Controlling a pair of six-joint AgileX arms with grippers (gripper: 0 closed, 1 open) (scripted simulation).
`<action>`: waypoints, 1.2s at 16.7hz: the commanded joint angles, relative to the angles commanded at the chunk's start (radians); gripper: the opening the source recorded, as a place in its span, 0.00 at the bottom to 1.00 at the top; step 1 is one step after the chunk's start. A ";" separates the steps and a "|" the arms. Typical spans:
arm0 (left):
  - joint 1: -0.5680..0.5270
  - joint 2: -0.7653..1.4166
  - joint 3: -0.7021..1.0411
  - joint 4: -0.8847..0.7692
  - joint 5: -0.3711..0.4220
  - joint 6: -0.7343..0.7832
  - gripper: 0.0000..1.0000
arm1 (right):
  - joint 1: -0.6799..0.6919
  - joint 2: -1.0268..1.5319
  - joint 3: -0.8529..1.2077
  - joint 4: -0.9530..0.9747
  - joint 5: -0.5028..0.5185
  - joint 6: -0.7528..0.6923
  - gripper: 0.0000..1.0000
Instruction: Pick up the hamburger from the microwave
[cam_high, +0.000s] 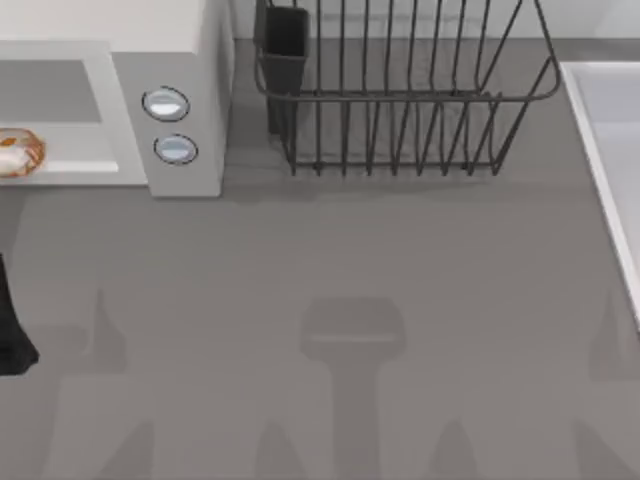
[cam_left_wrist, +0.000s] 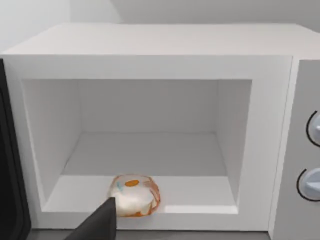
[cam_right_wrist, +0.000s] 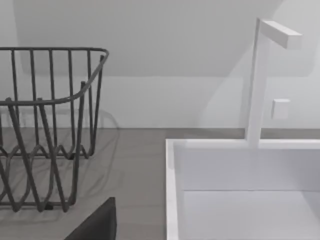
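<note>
Hamburger at microwave front ledge; wrist view reveals interior; left tool state untellable.

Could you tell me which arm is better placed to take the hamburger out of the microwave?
Left, probably. Its wrist view faces the open microwave with the hamburger at the front edge, close ahead. The right wrist view faces the wire rack and sink instead.

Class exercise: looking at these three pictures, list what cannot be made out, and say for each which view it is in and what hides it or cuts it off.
1. Hamburger: top view, partly cut off by the left edge.
2. Left gripper: left wrist view, one dark finger shows, the rest is past the bottom edge; open or shut is unclear.
3. Right gripper: right wrist view, likewise cut off.
4. Microwave knobs: cut by the left wrist view's right edge.
</note>
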 joint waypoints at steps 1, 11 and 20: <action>0.004 0.041 0.018 0.025 0.004 0.002 1.00 | 0.000 0.000 0.000 0.000 0.000 0.000 1.00; 0.071 0.946 0.349 0.494 0.084 0.033 1.00 | 0.000 0.000 0.000 0.000 0.000 0.000 1.00; 0.140 1.960 0.686 0.973 0.166 0.065 1.00 | 0.000 0.000 0.000 0.000 0.000 0.000 1.00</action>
